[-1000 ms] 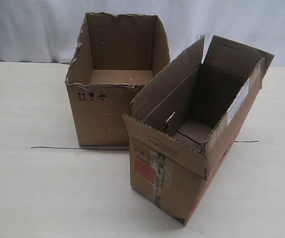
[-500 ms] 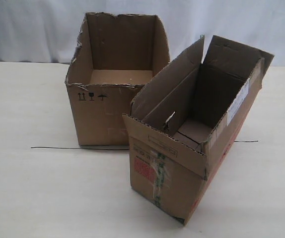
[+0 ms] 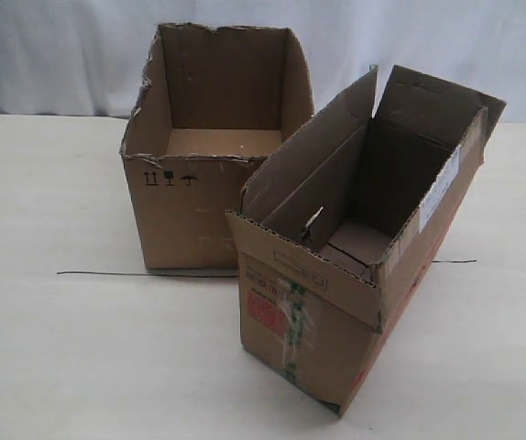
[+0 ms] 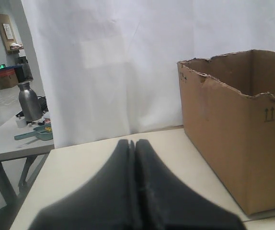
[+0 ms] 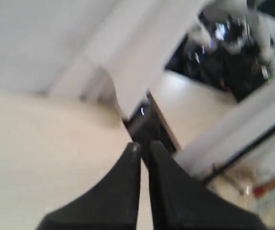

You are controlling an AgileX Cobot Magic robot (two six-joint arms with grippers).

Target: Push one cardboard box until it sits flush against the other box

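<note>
1. Left wrist view: the left claw is clenched, its two dark fingers pressed together with nothing between them. It touches nothing and hangs above the table, with the wide box off to one side.
2. Right wrist view is blurred. The right claw is all but clenched, with only a sliver of gap between the tips. It is empty and hangs over pale table.
3. Count: two claws and two brown boxes, both open at the top.
4. The narrow box stands on the table in the exterior view, nearer the camera and to the right of the wide box. It is turned at an angle to that box, not flush. Whether its raised left flap touches the wide box's corner cannot be told.
5. The narrow box is long, with its flaps standing up. Its near end carries a red label and a strip of green-printed tape.
6. The wide box has a ragged rim and black symbols on its front.
</note>
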